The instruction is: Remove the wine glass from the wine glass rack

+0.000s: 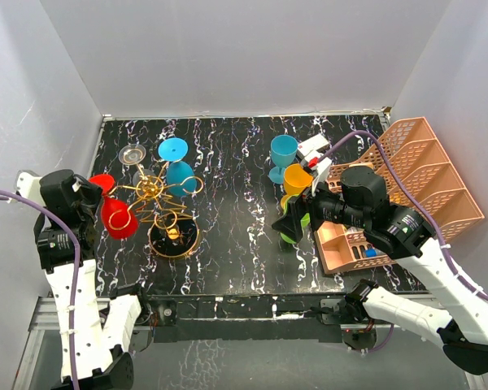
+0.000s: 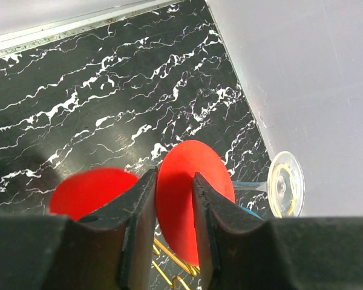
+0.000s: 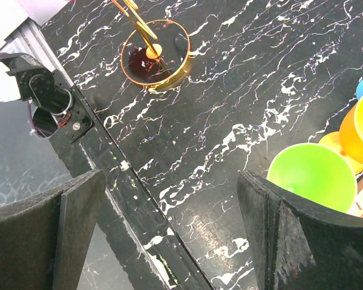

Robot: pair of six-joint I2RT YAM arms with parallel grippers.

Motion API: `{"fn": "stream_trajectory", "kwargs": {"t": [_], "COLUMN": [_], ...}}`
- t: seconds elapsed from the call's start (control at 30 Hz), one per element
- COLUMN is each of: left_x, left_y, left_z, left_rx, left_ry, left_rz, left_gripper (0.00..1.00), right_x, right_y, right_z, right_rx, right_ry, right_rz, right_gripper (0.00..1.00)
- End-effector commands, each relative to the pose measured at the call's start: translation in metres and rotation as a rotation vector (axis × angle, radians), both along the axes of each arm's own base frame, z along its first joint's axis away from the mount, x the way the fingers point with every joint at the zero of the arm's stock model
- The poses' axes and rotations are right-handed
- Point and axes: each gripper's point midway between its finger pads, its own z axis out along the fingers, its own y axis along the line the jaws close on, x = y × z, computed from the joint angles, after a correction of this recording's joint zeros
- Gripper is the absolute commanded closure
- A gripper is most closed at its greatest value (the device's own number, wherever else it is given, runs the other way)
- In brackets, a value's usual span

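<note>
Red glass (image 1: 118, 218) in left gripper (image 2: 173, 181), beside wall (image 1: 32, 97)

Black marble-pattern table (image 1: 236, 211) carries wine glass rack (image 1: 173, 237) at left — coloured glasses (image 1: 283, 154) centre-right, peach mesh organiser (image 1: 415, 187) right.

Behind left pincer (image 2: 173, 179), wine glass (image 2: 216, 176) stem
</note>
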Motion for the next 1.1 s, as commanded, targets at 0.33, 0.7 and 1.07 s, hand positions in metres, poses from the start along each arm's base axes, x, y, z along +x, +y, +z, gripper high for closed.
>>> {"fn": "stream_trajectory", "kwargs": {"t": [0.33,0.7,1.07], "left_x": [-0.004,0.000,0.009], "left_y": [0.005,0.001,-0.023], "left_z": [0.001,0.031,0.054], "left_rx": [0.029,0.006,-0.064], "left_ry": [0.010,-0.095,-0.200], "left_rz": [0.022,0.019,-0.089], "left_gripper": [0.94,1.00,1.00], "right_x": [0.008,0.009,0.010], "right_y": [0.003,0.004,0.003], "right_z": [0.019,0.015,0.015], "right_rx": [0.041,0.034,0.032], "right_ry": [-0.076,-0.070,-0.071], "right_rz": [-0.004,-0.005,-0.010], "right_gripper": [0.01,0.01,0.01]}}
